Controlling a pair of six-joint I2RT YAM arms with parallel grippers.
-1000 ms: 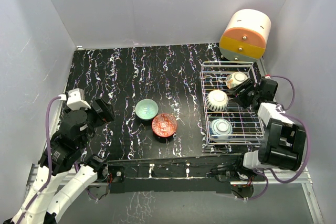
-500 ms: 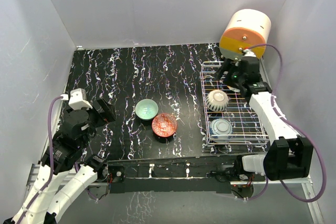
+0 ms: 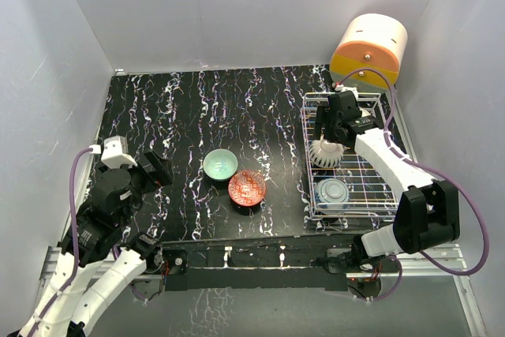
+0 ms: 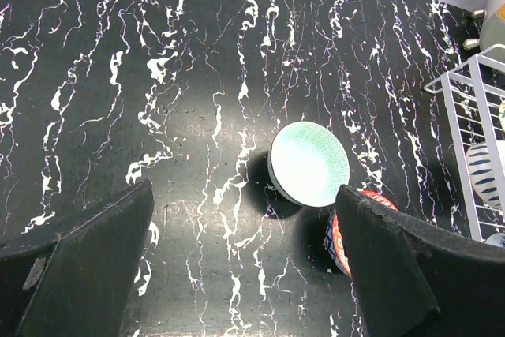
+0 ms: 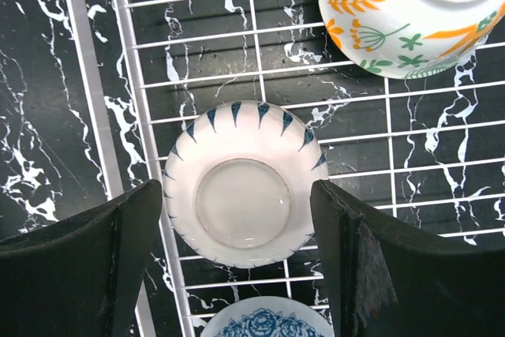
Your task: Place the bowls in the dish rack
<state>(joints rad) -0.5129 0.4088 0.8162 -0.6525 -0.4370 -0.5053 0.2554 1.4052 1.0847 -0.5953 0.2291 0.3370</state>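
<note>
In the dish rack [image 5: 237, 37], flowered bowl [image 5: 402, 13] half out-of-frame

there is a mint bowl [image 3: 220, 164], red patterned bowl [image 3: 248, 188], blue-spiked white bowl [image 5: 237, 195] and orange-flowered cream bowl [image 5: 394, 13].

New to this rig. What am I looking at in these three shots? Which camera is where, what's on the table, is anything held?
It is two robot arms bolted at the table's near edge, each ending in two fingers. The wide picture comes from a fixed camera above and behind them; the other two come from a camera on each wrist. On the black marbled tabletop sit a mint green ceramic bowl and a red-orange patterned bowl. The silver wire dish rack holds three bowls: a cream bowl with orange flowers, an upturned white bowl with blue triangles, a blue-and-white patterned bowl. A cream-and-orange drawer box stands beyond it. The left arm's fingers and the right arm's fingers are open, holding nothing.
</note>
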